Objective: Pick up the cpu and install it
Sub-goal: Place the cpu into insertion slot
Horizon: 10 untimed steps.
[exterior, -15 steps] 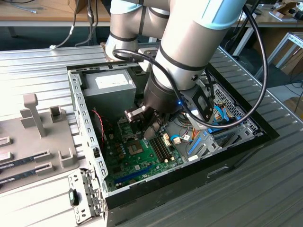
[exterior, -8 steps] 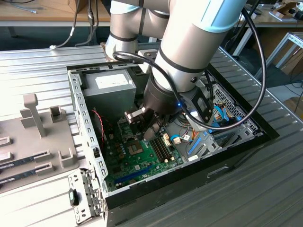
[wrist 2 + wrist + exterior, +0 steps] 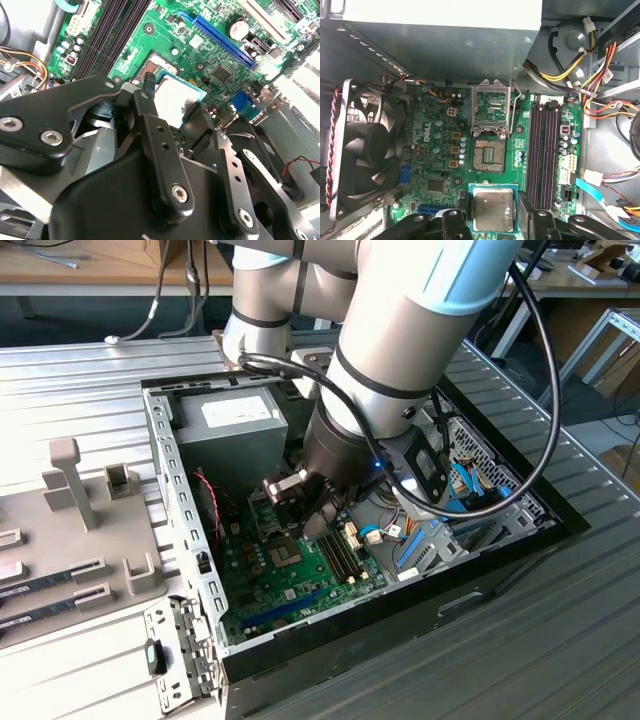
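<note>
The jaws, two black metal fingers point(image 3: 454, 224), are closed on opposite edges of the cpu point(image 3: 492, 209), a small flat square chip with a dull silver-grey metal top on a thin green board. The chip lies level between them. In the second wrist view the same cpu point(image 3: 176, 101) is seen between the black fingers point(image 3: 150, 107), with the green circuit board point(image 3: 200, 30) beneath it.

The square processor socket point(image 3: 489, 156) is uncovered, its contact field exposed, and the cpu is not seated in it. The silver-grey metal socket frame point(image 3: 492, 107) is swung open just beyond the socket.

Beside the socket run long, narrow dark memory slots point(image 3: 542, 150). On its other side, well apart, stands a black bladed cooling fan point(image 3: 365, 150).

A long blue expansion slot point(image 3: 220, 42) crosses the board near the chip.

In the exterior view the grey-and-blue robot arm point(image 3: 420, 330) reaches down into an open black-and-silver computer case point(image 3: 160, 470). A grey metal power-supply box point(image 3: 235, 425) sits at the far end of the case. The case rests on a ribbed grey metal tabletop point(image 3: 80, 370).
</note>
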{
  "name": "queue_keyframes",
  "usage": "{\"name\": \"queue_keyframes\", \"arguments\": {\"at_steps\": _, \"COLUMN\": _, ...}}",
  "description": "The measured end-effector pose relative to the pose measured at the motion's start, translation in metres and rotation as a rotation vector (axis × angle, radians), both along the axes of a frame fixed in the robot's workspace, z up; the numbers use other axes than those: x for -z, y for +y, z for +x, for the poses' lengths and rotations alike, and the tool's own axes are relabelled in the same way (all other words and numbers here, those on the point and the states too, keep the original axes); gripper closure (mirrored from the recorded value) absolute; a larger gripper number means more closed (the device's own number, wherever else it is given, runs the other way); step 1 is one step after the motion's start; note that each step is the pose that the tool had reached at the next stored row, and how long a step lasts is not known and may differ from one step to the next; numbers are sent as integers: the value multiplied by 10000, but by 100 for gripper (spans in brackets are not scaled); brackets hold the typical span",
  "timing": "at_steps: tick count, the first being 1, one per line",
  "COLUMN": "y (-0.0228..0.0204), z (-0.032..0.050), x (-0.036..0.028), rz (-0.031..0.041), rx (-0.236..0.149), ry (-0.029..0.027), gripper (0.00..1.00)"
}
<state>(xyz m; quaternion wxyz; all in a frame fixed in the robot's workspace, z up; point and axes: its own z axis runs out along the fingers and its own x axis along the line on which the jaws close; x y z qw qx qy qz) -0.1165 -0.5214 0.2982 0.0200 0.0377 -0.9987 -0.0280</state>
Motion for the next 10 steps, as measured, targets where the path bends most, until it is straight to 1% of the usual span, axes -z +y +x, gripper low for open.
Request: {"name": "queue_keyframes", "arguments": {"at_steps": 10, "y": -10, "z": 0, "x": 32, "rz": 0, "rx": 0, "ry": 0, "gripper": 53}}
